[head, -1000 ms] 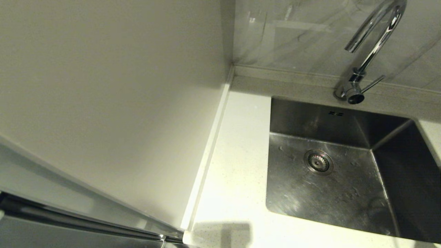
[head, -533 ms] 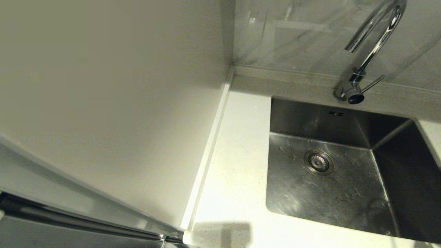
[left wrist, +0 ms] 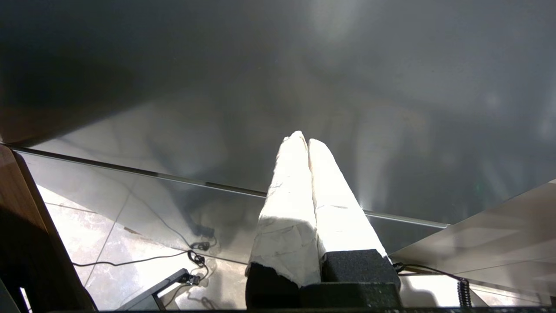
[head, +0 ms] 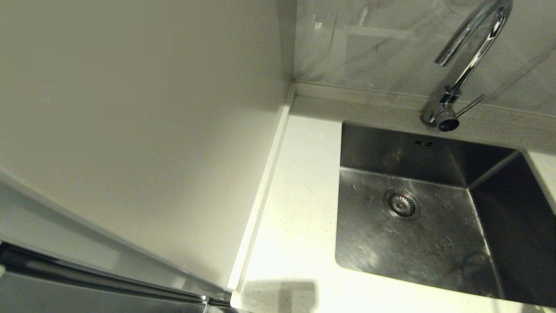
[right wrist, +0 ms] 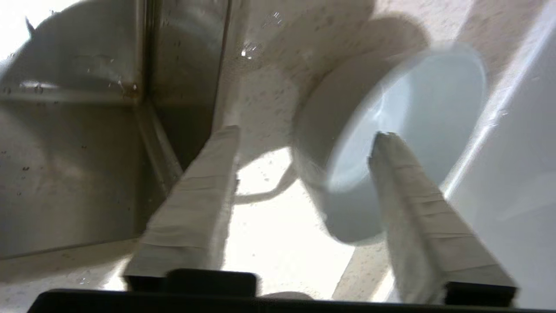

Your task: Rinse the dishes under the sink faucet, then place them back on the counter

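Note:
The pale blue-white bowl (right wrist: 417,108) with a grey outside sits on the speckled white counter (right wrist: 269,217), beside a corner of the steel sink (right wrist: 65,152). My right gripper (right wrist: 304,134) is open around the bowl's near wall, one finger over its inside and the other outside, apart from it. In the head view the sink (head: 434,243) holds no dishes, the chrome faucet (head: 469,56) arches over its back edge, and neither arm shows. My left gripper (left wrist: 302,141) is shut on nothing, parked away from the counter. The pink bowl and lilac plate are out of view.
A cream wall panel (head: 143,130) bounds the counter strip (head: 299,208) left of the sink. A white raised edge (right wrist: 512,143) runs close behind the bowl. Below the left gripper are a grey panel (left wrist: 278,65) and floor cables (left wrist: 195,256).

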